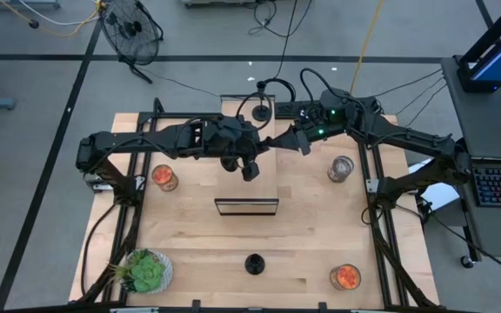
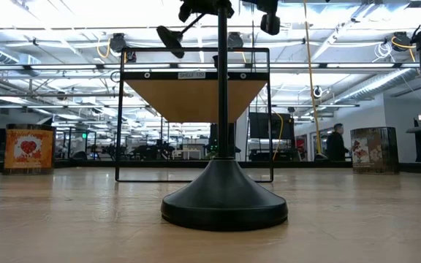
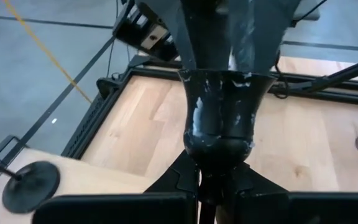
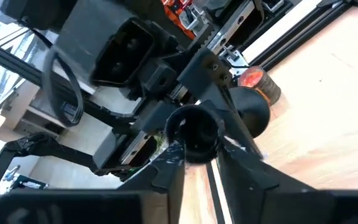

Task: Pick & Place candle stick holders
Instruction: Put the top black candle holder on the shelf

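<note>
Gripping one candle stick holder [image 3: 219,118], left gripper [image 1: 249,167] jaws closed tight.

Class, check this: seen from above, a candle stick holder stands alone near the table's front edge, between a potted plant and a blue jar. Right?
Not quite. The high view shows the candle stick holder between the potted plant and an orange-filled jar, not a blue one.

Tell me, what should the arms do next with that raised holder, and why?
Probably the right gripper should let go and back off: the left gripper is shut on the holder at its stem, and both grippers meet at it in mid-air.
</note>
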Tool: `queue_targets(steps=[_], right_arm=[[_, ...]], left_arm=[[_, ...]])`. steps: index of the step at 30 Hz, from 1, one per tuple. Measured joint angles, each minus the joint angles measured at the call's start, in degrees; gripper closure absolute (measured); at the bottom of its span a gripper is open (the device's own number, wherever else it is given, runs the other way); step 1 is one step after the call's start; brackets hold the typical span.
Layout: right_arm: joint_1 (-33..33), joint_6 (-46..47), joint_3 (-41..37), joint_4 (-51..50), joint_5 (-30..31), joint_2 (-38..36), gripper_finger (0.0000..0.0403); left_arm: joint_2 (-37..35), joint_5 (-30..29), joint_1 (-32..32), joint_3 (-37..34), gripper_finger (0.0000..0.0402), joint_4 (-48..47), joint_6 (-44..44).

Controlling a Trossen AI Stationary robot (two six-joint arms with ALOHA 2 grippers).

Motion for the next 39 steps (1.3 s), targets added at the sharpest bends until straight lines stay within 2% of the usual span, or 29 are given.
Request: queue_targets(steps=[5,9,14,20,27,32,39], right_arm=[[-0.65,-0.55,-0.09,0.10,-1.64,-0.93,0.0281],[-1.55,-1.83,-0.09,0.32,-0.72,-1.92,0.0276],[-2.28,-7.61,-0.07,-0.10,-0.68,-3.44,0.0287],[-2.89,-19.36,-0.07,-2.38,0.37,-4.91,0.0318],[-2.95,-28.29,-0.02,-11.75,11.91,-7.12,0.0396],[-2.94,-31.58,-0.02,-15.47,17.53,-8.83,0.0399],[-2.94,-33.66,0.00,-15.95,17.68,-10.62,0.0402]], left_arm=[[-0.86,-5.65,0.39,0.00,0.0383,-3.44,-0.52],[-2.98,-10.16,0.76,0.01,0.0384,-6.71,-1.93],[-5.76,-16.14,2.53,0.09,0.0384,-4.78,-3.12],[-7.57,-16.96,6.15,0.09,0.0384,-0.22,-3.46],[-7.91,-7.13,11.72,-0.33,0.0384,7.45,-2.33],[-7.96,2.46,15.07,-5.91,0.0384,20.86,-0.83],[-7.90,8.54,19.67,-17.95,0.0384,39.87,-1.76]])
